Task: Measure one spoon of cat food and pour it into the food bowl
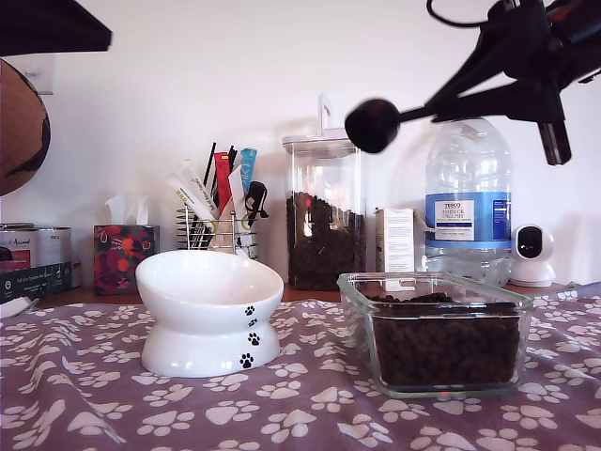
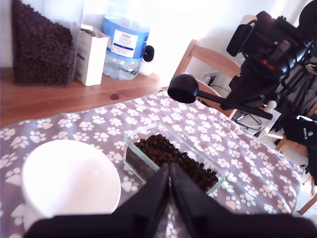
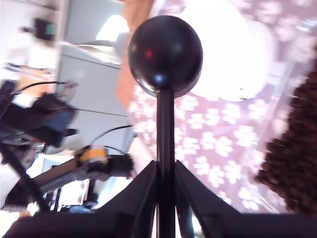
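My second gripper (image 3: 166,186) is clamped on the spoon (image 1: 373,125) handle, upper right of the exterior view — well above the dish (image 1: 355,293) of cat food (image 1: 441,343). My first gripper (image 2: 169,181) is closed, empty. I'd dip low, scoop level, then swing to the food bowl (image 1: 208,315) at lower left.

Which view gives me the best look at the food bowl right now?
The exterior view: the food bowl shows whole, side-on, with its foot and paw prints. The first wrist view looks down into it, overexposed and partly cut off by my first tool. The second wrist view shows only a blurred white patch behind the spoon.
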You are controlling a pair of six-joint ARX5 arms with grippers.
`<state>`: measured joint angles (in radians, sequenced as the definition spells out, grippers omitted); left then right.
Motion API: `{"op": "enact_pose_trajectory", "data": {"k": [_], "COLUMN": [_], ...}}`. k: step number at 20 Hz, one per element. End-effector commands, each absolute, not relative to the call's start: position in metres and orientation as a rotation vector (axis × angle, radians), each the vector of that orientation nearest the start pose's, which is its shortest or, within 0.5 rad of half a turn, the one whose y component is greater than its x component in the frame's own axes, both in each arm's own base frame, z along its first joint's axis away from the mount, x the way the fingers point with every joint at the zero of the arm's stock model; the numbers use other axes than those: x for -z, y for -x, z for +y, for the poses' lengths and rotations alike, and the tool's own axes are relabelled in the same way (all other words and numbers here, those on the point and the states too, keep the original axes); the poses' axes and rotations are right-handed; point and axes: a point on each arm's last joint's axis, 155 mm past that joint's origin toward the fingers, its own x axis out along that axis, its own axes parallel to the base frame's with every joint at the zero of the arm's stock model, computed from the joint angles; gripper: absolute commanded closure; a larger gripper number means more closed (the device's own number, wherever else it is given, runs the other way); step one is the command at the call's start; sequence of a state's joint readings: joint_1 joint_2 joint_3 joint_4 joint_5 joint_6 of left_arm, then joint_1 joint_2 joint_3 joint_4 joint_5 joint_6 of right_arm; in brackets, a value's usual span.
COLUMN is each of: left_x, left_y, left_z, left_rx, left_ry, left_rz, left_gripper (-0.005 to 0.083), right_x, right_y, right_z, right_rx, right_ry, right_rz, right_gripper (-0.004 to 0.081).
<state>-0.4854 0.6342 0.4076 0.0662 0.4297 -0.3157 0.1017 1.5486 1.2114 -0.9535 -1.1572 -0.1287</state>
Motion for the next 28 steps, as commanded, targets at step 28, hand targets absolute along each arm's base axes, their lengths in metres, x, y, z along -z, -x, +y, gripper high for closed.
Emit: {"op": "enact_pose_trajectory", "data": {"k": [28], "left_x": [-0.292], "left_y": [-0.21], "left_z": [-0.302], "left_rx": [1.268], "left_ry": [0.564], "left_rz": [0.035], "left_gripper": [0.0503], "right_x": [-0.266], "right_y": [-0.211], "right_z": [0.283], "right_rx": [-1.811], "right_ry": [-0.424], "right_rz": [0.718], "right_gripper": [0.0783]}}
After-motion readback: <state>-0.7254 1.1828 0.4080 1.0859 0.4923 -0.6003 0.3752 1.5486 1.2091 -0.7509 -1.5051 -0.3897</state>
